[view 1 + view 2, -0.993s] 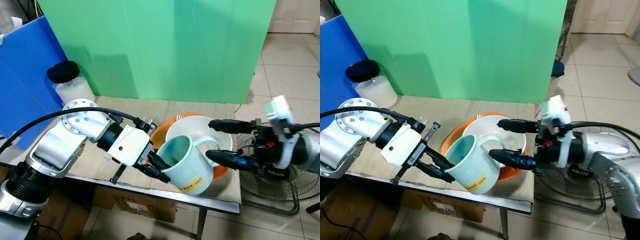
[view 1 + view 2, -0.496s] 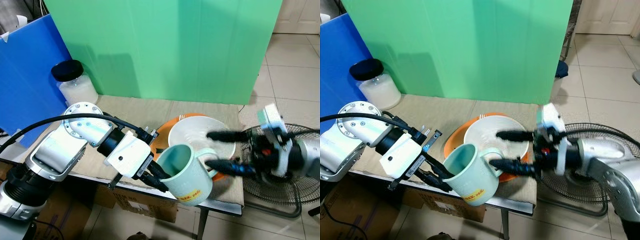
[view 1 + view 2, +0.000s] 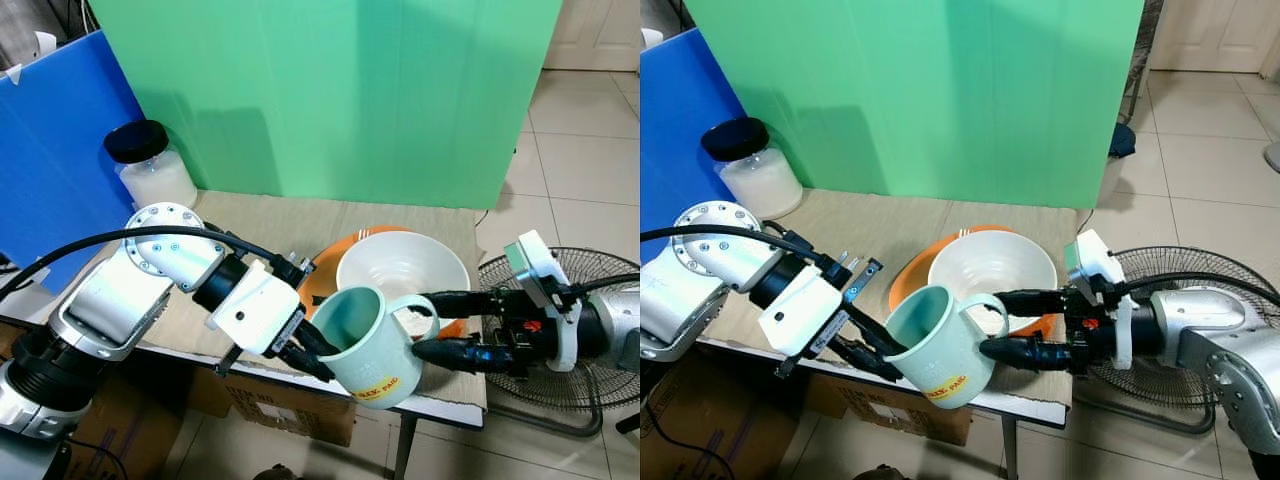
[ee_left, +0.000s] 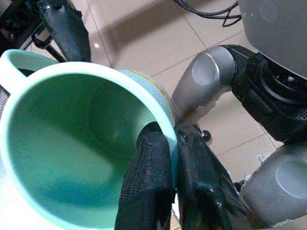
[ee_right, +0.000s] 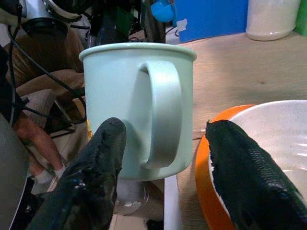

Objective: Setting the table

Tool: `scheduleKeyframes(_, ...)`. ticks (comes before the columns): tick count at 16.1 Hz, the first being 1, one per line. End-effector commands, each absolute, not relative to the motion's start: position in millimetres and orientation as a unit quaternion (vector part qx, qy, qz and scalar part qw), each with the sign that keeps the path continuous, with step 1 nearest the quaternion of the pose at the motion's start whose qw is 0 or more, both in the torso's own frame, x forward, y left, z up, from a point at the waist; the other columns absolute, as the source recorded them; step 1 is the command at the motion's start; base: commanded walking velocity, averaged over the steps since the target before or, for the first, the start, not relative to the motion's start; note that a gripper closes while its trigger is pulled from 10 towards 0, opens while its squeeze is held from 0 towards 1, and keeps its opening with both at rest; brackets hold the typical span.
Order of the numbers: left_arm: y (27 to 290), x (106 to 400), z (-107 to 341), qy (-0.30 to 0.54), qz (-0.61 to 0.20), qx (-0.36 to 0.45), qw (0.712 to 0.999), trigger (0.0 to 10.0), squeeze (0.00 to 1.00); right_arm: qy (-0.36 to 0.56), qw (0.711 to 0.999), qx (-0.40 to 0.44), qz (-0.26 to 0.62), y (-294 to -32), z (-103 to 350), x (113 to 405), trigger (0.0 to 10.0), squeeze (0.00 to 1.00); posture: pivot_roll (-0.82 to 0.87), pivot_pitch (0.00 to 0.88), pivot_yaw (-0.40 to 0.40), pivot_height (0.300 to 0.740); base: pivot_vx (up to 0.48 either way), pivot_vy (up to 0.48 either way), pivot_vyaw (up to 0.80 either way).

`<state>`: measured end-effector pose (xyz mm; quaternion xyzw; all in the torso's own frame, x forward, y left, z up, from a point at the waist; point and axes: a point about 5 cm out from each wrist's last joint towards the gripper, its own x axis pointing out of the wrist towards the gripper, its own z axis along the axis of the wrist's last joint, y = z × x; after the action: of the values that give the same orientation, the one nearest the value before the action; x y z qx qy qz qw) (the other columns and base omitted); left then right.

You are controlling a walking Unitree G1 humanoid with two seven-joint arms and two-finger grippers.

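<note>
Since a second ago, swung in lower and nearer: right gripper (image 3: 1005,325), fingers parted, now straddling the handle of the mint mug (image 3: 937,345). Held just past the front edge of the table (image 3: 260,215) by the left gripper (image 3: 315,350), pinched on its rim wall. Handle aimed straight at the right fingers (image 5: 91,177). Beside it, white bowl (image 3: 403,268) on orange plate (image 3: 325,268).

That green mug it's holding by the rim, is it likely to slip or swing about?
Probably stiff, and light since it looks empty. The left end effector pinches only the rim of the mug, which hangs tilted past the table edge, so it may pivot or slip.
</note>
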<state>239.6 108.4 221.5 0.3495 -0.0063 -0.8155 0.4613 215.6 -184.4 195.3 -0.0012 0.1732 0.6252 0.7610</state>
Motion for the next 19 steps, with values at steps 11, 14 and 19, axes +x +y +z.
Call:
scheduleKeyframes(11,106.2,240.1,226.5,-0.012,-0.816,0.356,0.456,0.0,0.0,0.142,0.766,0.003,0.626,-178.3,201.1,217.1,0.0,0.0,0.03,0.0,0.12,0.74,0.0,0.0,0.0)
scheduleKeyframes(14,103.8,241.9,228.1,-0.033,-0.805,0.366,0.466,0.2,0.0,0.141,0.773,0.002,0.619,-178.1,199.9,217.4,0.0,0.0,0.03,0.0,0.122,0.74,0.0,0.0,0.0)
scheduleKeyframes(19,103.3,246.0,230.0,-0.024,-0.798,0.351,0.49,10.0,0.91,0.137,0.775,0.004,0.617,-178.5,201.1,217.0,0.0,0.0,0.03,0.0,0.125,0.74,0.0,0.0,0.0)
